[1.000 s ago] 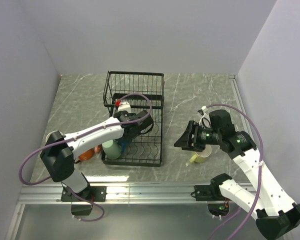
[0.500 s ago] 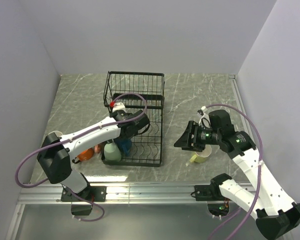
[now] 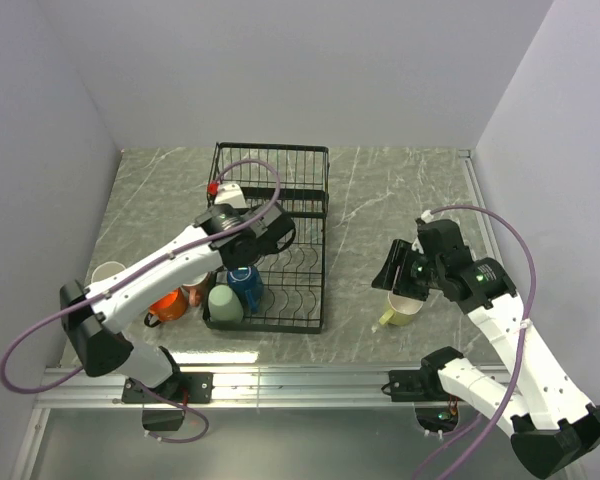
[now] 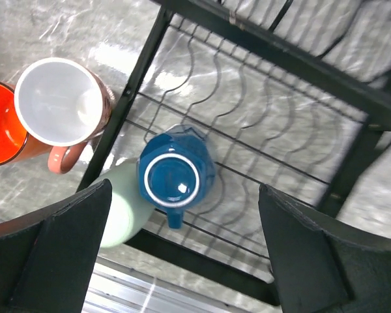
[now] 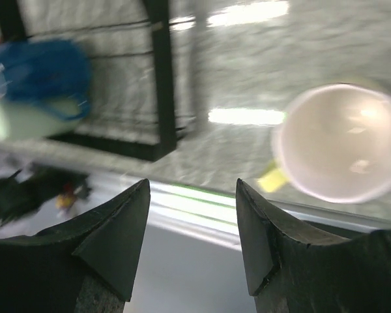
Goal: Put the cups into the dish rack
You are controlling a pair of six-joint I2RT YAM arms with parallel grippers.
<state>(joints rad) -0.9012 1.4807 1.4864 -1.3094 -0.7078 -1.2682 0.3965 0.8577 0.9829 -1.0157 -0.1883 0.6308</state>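
Observation:
The black wire dish rack (image 3: pixel 307 262) stands mid-table. In its near-left corner a blue cup (image 4: pixel 176 176) sits upside down, touching a pale green cup (image 4: pixel 122 214) beside it. My left gripper (image 4: pixel 184 189) hovers open above them, holding nothing; in the top view the left gripper (image 3: pixel 263 238) is over the rack's tray. Outside the rack's left edge are a salmon cup (image 4: pixel 57 103), an orange cup (image 4: pixel 1 132) and a cream cup (image 3: pixel 108 272). A yellow-green cup (image 5: pixel 342 140) lies right of the rack. My right gripper (image 5: pixel 192 184) hangs open and empty above and left of it.
The rack's raised basket (image 3: pixel 270 175) takes up its far end. The metal rail (image 3: pixel 300 385) and both arm bases run along the near edge. Grey walls close the table on the left, back and right.
My left gripper opened wider and rose above the rack. My right gripper shifted a little to the right.

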